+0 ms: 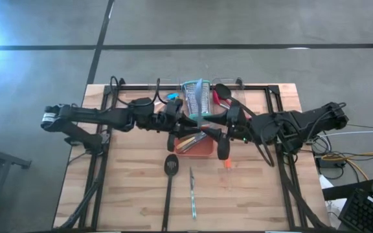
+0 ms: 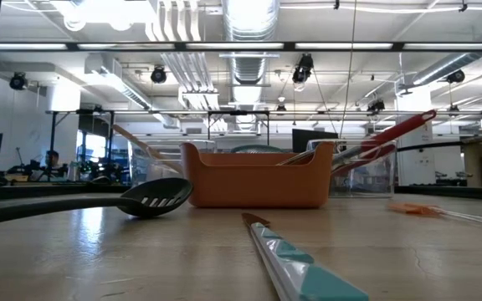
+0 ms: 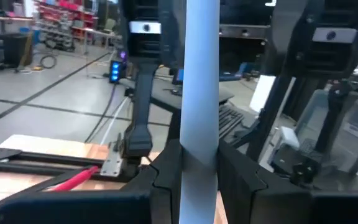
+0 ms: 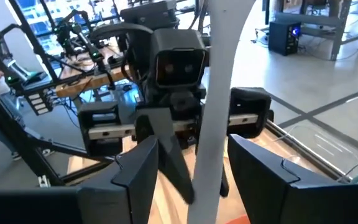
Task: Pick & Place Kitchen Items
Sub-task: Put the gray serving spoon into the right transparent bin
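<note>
Step in hand, as judged: a transfer of one utensil between the two arms, above the orange tray (image 1: 206,152) at mid-counter. The left pincer (image 3: 199,171) is clenched on the handle of the grey spatula (image 3: 201,74), which stands upright between its fingers, clear of the counter (image 1: 251,200). The right pincer (image 4: 197,168) faces it from the other side, released, with its fingers on either side of the same handle and a gap showing on both sides. The next move would call for the right pincer to close firmly on the handle before the left one lets go. The carry must then clear the upright grater (image 1: 196,97) just behind. Which container is meant to receive the spatula cannot be told. Count of items: one grey spatula, held in the air. Loose on the counter are one black slotted spoon (image 1: 171,165), one teal-handled knife (image 1: 192,194) beside it, and one small orange-headed tool (image 1: 227,166) with a clear handle. One red spoon (image 2: 400,130) and one black spoon (image 1: 220,90) lean in the clear bin at the back. Several handles lie in the orange tray, partly under the arms, so their number cannot be fixed. One grater and one orange tray are present.
</note>
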